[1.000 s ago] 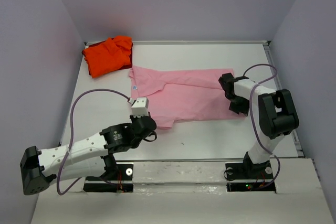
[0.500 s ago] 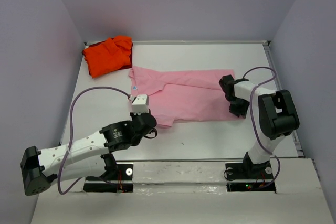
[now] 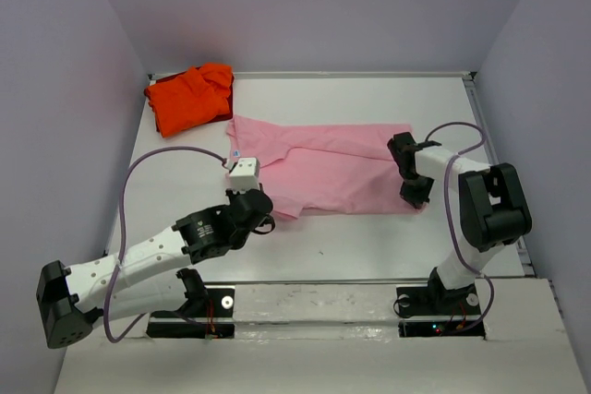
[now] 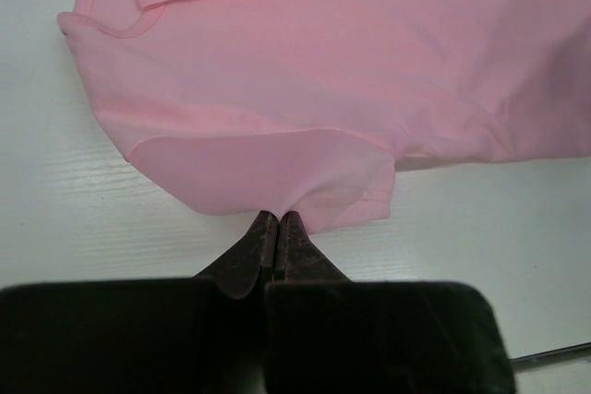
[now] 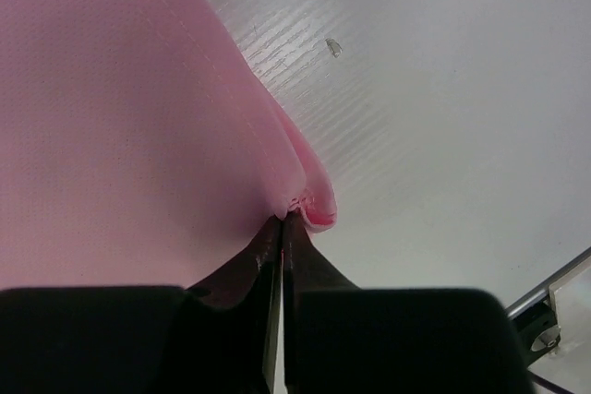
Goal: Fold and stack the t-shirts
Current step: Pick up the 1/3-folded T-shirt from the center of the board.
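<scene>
**A:** Pink and orange-red cloth: how many garments?

**B:** Two. One pink t-shirt (image 3: 323, 168) lies spread at mid-tabletop (image 3: 369, 237). One orange-red t-shirt (image 3: 189, 97) lies roughly folded at the far left corner, just beside it.

**A:** Orientation of the pink one?

**B:** Its long axis runs left to right, with the neck at the left end.

**A:** And the claws?

**B:** Two. The left claw (image 4: 278, 217) is pinched tight on the shirt's near-left edge. The right claw (image 5: 282, 219) is pinched tight on a fold at the shirt's right end.
</scene>
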Controlling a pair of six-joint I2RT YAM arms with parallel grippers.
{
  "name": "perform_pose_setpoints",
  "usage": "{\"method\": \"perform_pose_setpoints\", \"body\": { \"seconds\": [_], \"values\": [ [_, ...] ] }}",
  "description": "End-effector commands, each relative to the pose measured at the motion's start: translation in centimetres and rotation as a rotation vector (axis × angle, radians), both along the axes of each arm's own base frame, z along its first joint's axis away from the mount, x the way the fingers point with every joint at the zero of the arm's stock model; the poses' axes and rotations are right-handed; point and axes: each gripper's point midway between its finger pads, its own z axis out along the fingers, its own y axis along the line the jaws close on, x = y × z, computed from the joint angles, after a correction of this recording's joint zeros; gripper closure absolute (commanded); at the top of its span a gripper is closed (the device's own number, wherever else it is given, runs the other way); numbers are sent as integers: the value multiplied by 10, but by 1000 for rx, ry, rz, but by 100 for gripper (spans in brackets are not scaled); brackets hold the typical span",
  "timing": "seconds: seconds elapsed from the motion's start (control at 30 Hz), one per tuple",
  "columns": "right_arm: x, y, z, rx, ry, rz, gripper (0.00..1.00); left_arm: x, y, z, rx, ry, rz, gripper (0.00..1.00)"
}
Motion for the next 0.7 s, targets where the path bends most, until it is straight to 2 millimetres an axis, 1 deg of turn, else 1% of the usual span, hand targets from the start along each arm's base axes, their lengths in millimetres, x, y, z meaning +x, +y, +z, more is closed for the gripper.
{"method": "perform_pose_setpoints", "body": {
  "seconds": [0.0,0.03,0.13,0.3,0.33,0.4,0.43,0.47,0.53,0.57,0.67],
  "values": [
    [1,15,-13,92,-21,-3,98,11,1,21,-20,-51,20,100],
    [1,16,-14,102,-28,-2,100,12,1,21,-17,-52,19,100],
    [4,20,-15,124,-40,11,100,13,1,21,-14,-50,18,100],
    [13,18,3,120,-105,52,100,15,3,17,2,-44,22,100],
    [15,17,13,119,-134,70,100,15,4,16,8,-42,23,100],
    [17,16,23,113,-169,82,100,16,6,17,11,-45,28,100],
    [19,15,34,111,-204,96,100,17,7,17,15,-46,28,100],
    [20,14,40,113,-222,102,100,19,8,18,18,-48,34,100],
    [21,16,52,126,-259,113,100,21,9,21,24,-52,35,100],
    [22,18,63,143,-299,124,100,23,10,22,29,-55,41,100],
    [29,21,87,161,-374,150,100,31,11,25,48,-61,58,100]
  ]
}}
